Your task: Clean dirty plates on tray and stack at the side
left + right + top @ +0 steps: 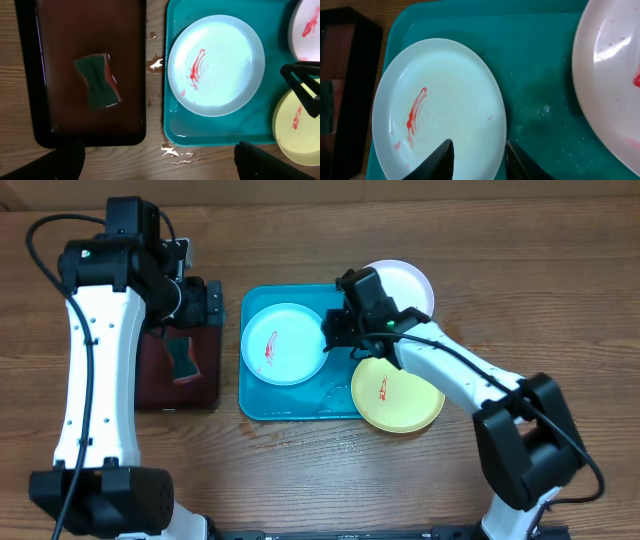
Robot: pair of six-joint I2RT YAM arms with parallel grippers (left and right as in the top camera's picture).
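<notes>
From overhead, the large turquoise rectangular plastic tray [290,405] lies mid-table. A round light blue plastic plate [284,344] with a red smear sits in its left half. A round white plastic plate [405,285] and a round yellow-green plastic plate [398,393] overlap its right rim. The right gripper [335,330] is at the light blue plate's right edge. The left gripper [205,302] hangs above a smaller black-rimmed dark red tray [207,380] holding a green sponge [182,360].

In the left wrist view, the left fingers [55,160] are spread wide, released, gripping nothing.

In the right wrist view, the right fingers [437,160] straddle the light blue plate's right rim, parted and not clenched on it.
</notes>
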